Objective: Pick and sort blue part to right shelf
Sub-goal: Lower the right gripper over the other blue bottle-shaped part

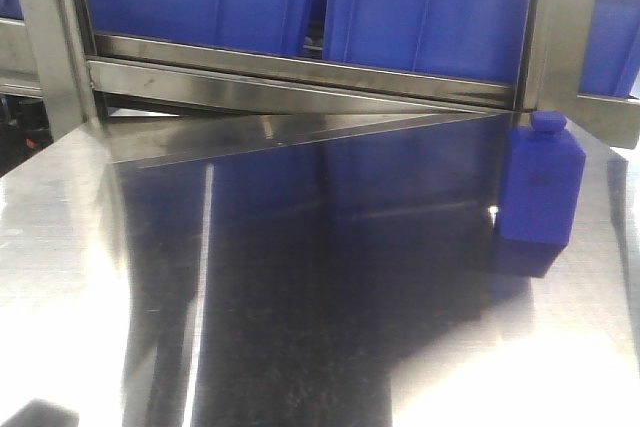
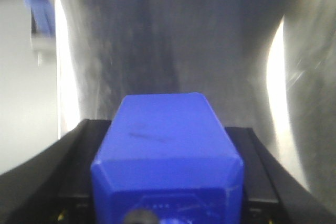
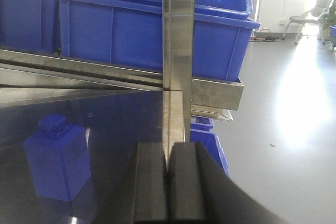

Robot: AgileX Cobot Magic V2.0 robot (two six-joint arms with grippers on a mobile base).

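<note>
Blue part (image 1: 541, 184) stands upright on the steel table (image 1: 300, 327), far right, near the right shelf (image 1: 300, 72). Left gripper (image 2: 167, 129) clamps a second blue part (image 2: 167, 153); right gripper (image 3: 168, 148) fingers are pressed together.

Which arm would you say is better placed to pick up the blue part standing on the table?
Probably right: the right gripper is empty near that blue part; the left gripper holds another blue part.

The blue part (image 2: 167, 145) runs off the left wrist view's near edge, hiding most of the jaws of the left gripper (image 2: 165, 128) — the counter (image 2: 184, 40) beyond is blurred. The front view's top edge crops the blue bins (image 1: 420, 7).
</note>
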